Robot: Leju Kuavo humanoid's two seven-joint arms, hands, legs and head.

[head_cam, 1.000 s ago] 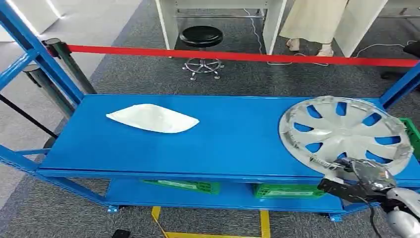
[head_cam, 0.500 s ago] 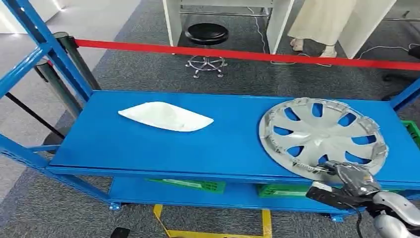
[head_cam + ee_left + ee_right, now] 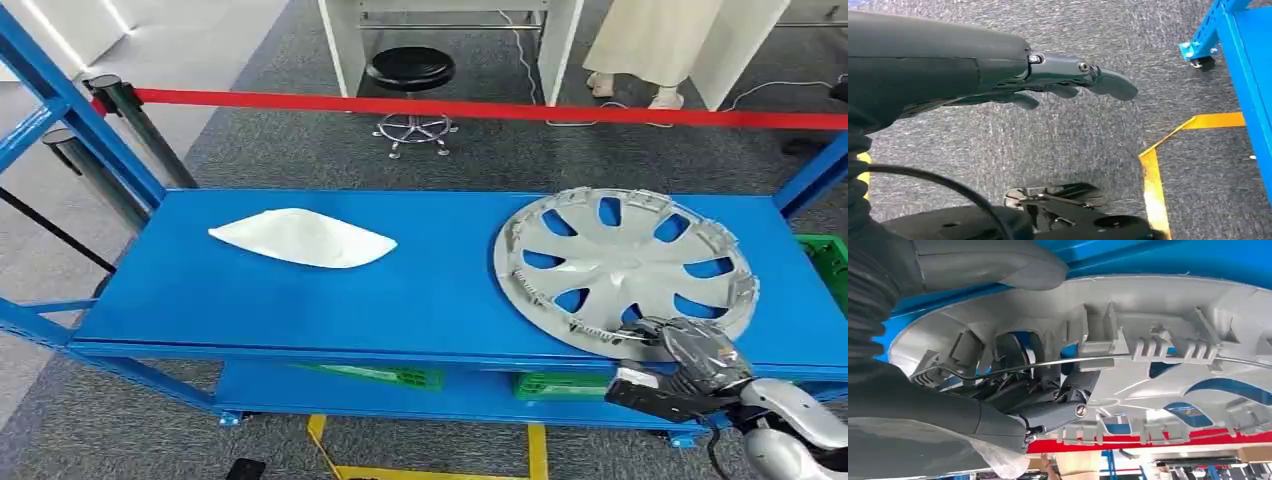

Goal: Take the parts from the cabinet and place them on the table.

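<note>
A silver hubcap (image 3: pixel 625 268) lies inner side up on the right part of the blue table (image 3: pixel 300 300). My right hand (image 3: pixel 685 365) grips its near rim at the table's front edge. In the right wrist view the dark fingers (image 3: pixel 1048 400) hook inside the hubcap's rim (image 3: pixel 1158 335) and the thumb (image 3: pixel 993 262) presses on its outer face. A white curved part (image 3: pixel 303 238) rests on the table's left half. My left hand (image 3: pixel 1068 82) hangs over the grey carpet, fingers apart, holding nothing.
A red barrier tape (image 3: pixel 480 108) runs behind the table, with a black stool (image 3: pixel 410 72) and a person's feet (image 3: pixel 630 95) beyond it. Green crates (image 3: pixel 390 375) sit on the lower shelf. Blue rack posts (image 3: pixel 80 110) stand at the left. Yellow floor tape (image 3: pixel 1168 145) lies below.
The hubcap, held by my right hand, has slid leftward over the table. The camera view shifted slightly.
</note>
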